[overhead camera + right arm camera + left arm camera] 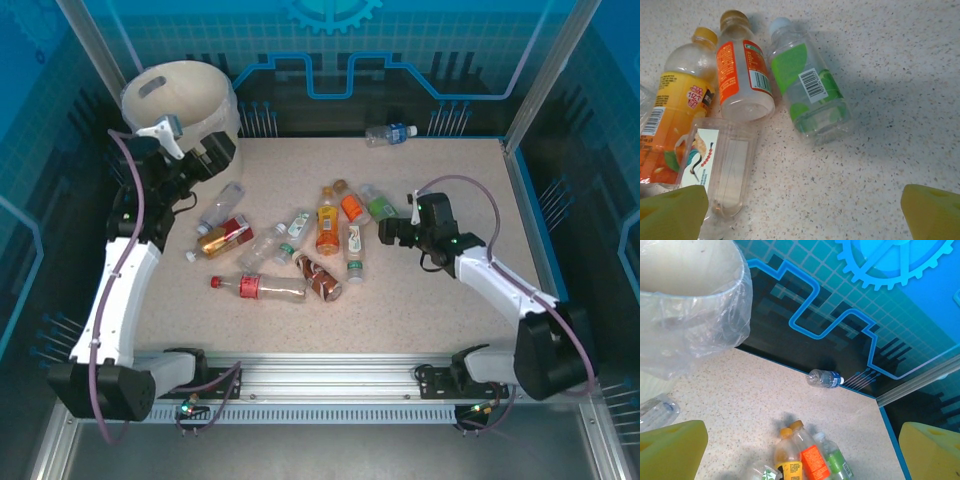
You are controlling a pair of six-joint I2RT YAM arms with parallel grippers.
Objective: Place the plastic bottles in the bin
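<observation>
Nearest the arm bases, a red-capped bottle (260,287) lies on its side on the speckled table (450,310), with a crushed brown bottle (322,280) just beside its base end. Beyond them the other bottles (262,245) lie in a loose heap mid-table, all on their sides. The right gripper (392,232) hovers at the heap's right edge, jaws spread wide and holding nothing. Its yellow fingers (670,210) frame a green-label bottle (807,90), an orange-label bottle (742,75) touching it on the left, a juice bottle (675,105) with a yellow cap, and a clear flat bottle (722,165) (this one closest to the left finger). Farther back on the left, the left gripper (212,152) is raised just beside the bin (190,100), its jaws also fully apart with nothing in them. The bin stands upright in the far left corner, its clear liner (715,330) folded over the rim. A blue-label bottle (390,133) lies alone at the table's far edge by the back wall, well apart from the heap.
</observation>
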